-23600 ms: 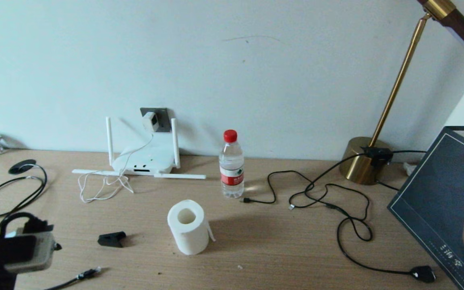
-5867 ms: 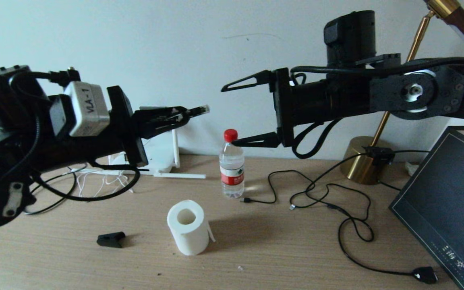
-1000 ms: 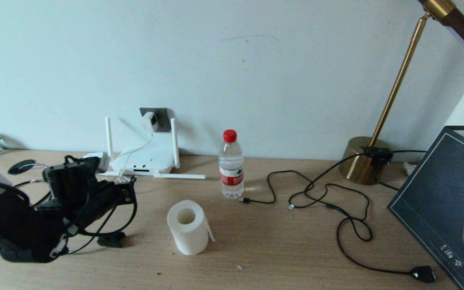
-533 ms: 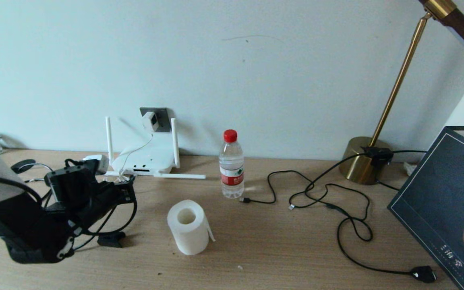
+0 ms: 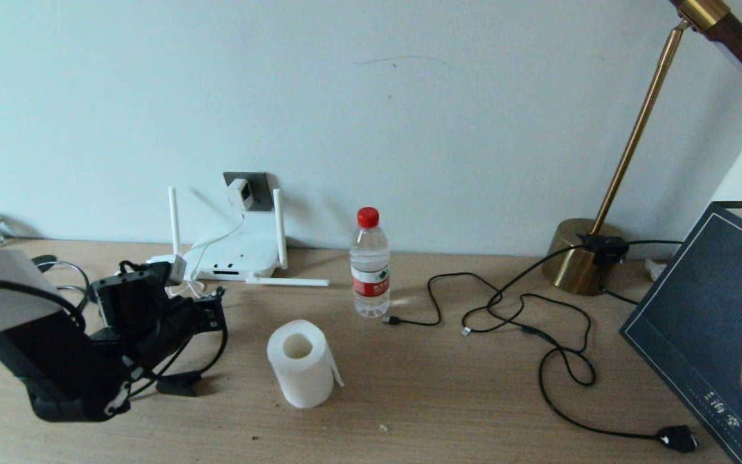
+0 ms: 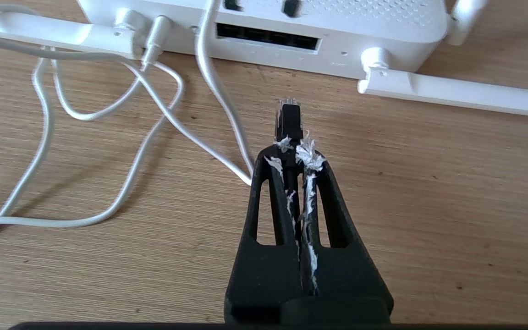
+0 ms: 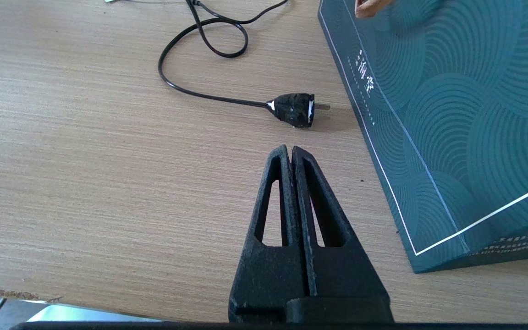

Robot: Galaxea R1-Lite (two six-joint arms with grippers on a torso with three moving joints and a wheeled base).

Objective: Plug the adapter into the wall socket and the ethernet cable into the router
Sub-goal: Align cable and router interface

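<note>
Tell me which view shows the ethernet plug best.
The left wrist view: the ethernet cable's plug juts from the shut left pincer, just short of the router ports. In the head view the arm hides it; the right wrist view lacks it.

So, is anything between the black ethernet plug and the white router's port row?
Nothing visible: only bare wooden desk separates ethernet plug, clamped in the left pincer, from router ports; thin white cord runs just beside the path.

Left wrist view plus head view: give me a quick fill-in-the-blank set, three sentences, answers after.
1. The left claw is shut on the ethernet cable, whose connector points at the ____.
2. The adapter sits in the wall ____.
3. The bottle has a ____ cap.

Missing words: router; socket; red
</note>
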